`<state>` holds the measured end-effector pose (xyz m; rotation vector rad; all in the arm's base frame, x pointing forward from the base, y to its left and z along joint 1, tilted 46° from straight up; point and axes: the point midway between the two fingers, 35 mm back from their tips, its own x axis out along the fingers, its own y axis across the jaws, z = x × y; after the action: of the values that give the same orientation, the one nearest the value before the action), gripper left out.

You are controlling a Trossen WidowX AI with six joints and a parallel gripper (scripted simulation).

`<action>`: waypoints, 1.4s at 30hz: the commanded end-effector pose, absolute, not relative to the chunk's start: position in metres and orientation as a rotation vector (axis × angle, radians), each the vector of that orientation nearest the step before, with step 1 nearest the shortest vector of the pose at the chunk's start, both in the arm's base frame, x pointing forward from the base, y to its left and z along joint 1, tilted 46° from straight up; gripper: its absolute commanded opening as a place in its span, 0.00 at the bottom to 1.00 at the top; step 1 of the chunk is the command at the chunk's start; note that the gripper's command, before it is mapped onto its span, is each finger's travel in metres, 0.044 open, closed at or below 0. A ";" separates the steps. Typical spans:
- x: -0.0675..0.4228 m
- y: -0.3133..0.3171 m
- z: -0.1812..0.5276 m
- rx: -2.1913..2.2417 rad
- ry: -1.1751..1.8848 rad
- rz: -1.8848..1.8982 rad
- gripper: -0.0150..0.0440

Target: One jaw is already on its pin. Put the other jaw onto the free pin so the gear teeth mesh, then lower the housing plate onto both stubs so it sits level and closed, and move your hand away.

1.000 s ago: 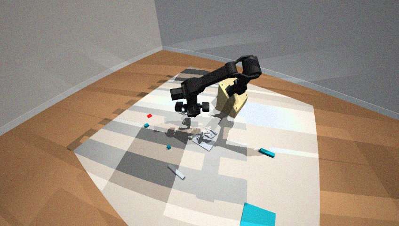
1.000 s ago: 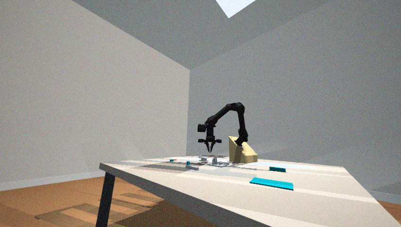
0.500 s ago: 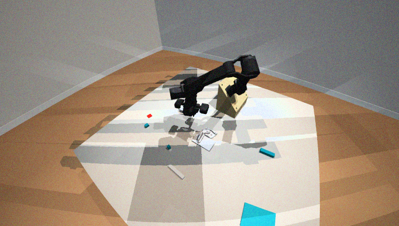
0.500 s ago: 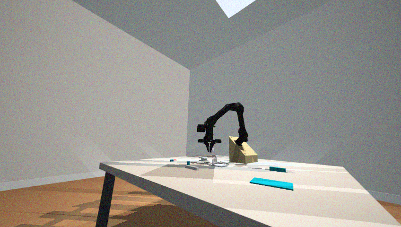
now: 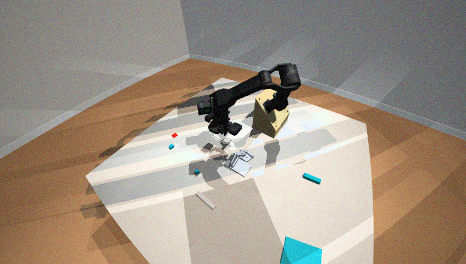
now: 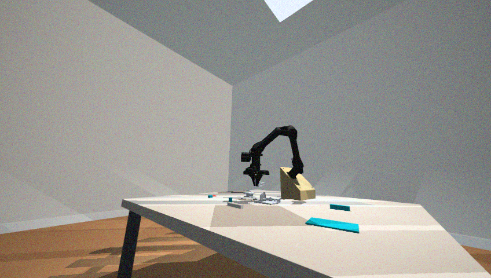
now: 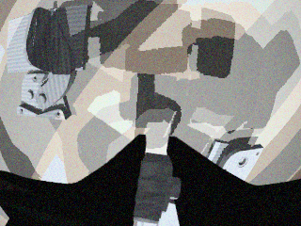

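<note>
My gripper [image 5: 224, 133] [image 6: 256, 185] [image 7: 156, 142] is shut on a small grey part that looks like the loose jaw [image 7: 154, 188]. It holds the part above the table, behind the light grey base [image 5: 243, 168] [image 7: 16, 47]. One upright grey jaw [image 5: 233, 160] [image 6: 263, 196] stands on the base; it is dark with shadow in the wrist view. The base's holed end [image 7: 41, 96] shows beside it. A pale part with a hole [image 7: 242, 162], perhaps the housing plate, is partly hidden by the right finger. The pins and gear teeth are too small to tell apart.
A pale bar [image 5: 205, 200] [image 6: 235, 205], small teal cubes [image 5: 171, 146] [image 5: 197, 171] and a red square [image 5: 174, 135] lie around the base. A teal bar [image 5: 311, 178] [image 6: 339, 207] and a large teal plate [image 5: 302, 251] [image 6: 332, 225] lie farther off. The arm's yellow mount [image 5: 266, 119] stands behind.
</note>
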<state>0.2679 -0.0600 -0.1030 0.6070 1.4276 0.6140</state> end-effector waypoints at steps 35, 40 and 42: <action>0.262 -0.074 -0.117 1.187 1.654 0.044 0.32; 0.262 -0.076 -0.120 1.274 1.675 -0.052 0.32; 0.261 -0.077 -0.120 1.308 1.682 -0.092 0.32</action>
<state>0.2619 -0.0758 -0.1188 1.2653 1.6684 -0.0372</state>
